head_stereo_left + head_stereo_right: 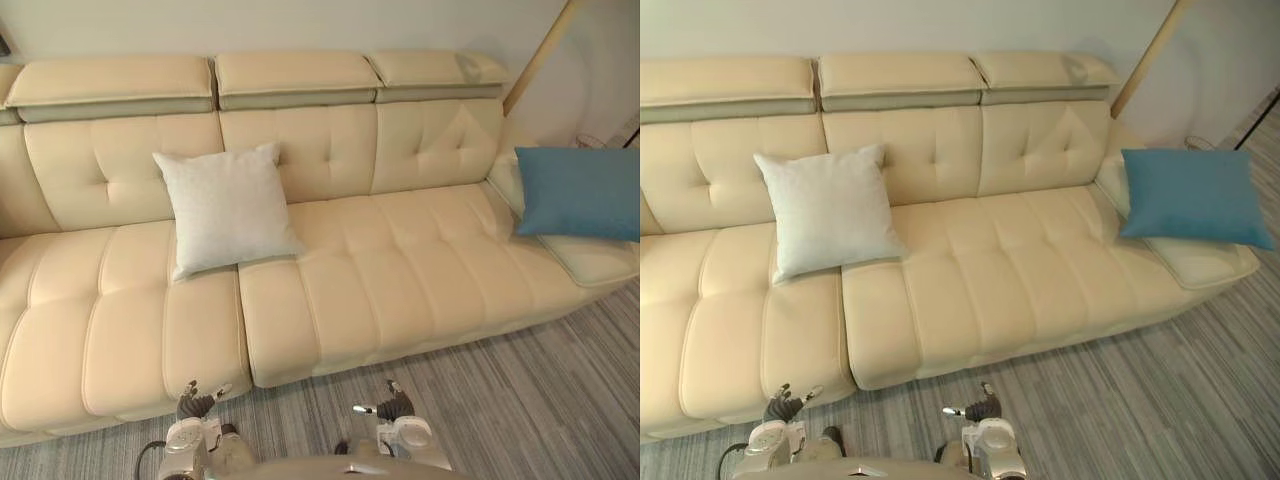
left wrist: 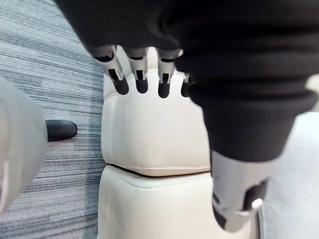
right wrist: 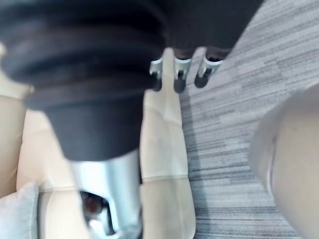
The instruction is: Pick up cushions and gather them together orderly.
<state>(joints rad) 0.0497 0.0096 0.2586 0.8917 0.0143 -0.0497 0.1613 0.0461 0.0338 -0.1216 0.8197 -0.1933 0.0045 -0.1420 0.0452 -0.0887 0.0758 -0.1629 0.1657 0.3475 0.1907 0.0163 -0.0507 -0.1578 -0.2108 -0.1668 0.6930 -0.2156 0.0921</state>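
Left hand: low in front of the sofa's front edge, the left hand (image 1: pixel 198 403) hangs over the floor (image 1: pixel 520 400) with its fingers loose and apart, nothing between them.
Right hand: the right hand (image 1: pixel 393 405) is level with it, a little way to the right, fingers likewise relaxed and holding nothing.
White cushion: the white cushion (image 1: pixel 228 208) stands propped against the backrest (image 1: pixel 120 165) of the sofa (image 1: pixel 400 270), slightly tilted, its lower edge on the seat near the gap between two seat sections.
Blue cushion: the blue cushion (image 1: pixel 578 192) rests at the far right end of the sofa, well apart from the white one.
Direction: the white cushion lies ahead of the left hand and up the seat, almost in line with it; the blue one lies ahead and far off to the right.
Long axis: the white cushion is near square, with no clear long side; the blue one looks wider than tall, its width running along the sofa.
Nearer hand: left for the white cushion, right for the blue, by my judgement.
Writing: no label or print can be read on either cushion or the sofa.
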